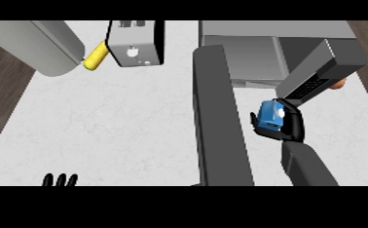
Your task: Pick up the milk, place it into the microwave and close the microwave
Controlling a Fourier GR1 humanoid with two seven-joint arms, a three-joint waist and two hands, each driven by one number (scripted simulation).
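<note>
Right hand [282,124] grasps the milk [271,113].
The carton looks light and stiff; hold its sides. Left hand [60,180] rests released at 7 o'clock.

blue milk [271,113] | held, perhaps tilted | microwave [244,51] door open

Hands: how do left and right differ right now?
The right hand is in full view beside the open microwave door, curled round the blue milk. The left hand shows only fingertips at the lower left edge, holding nothing. Both are black.
</note>
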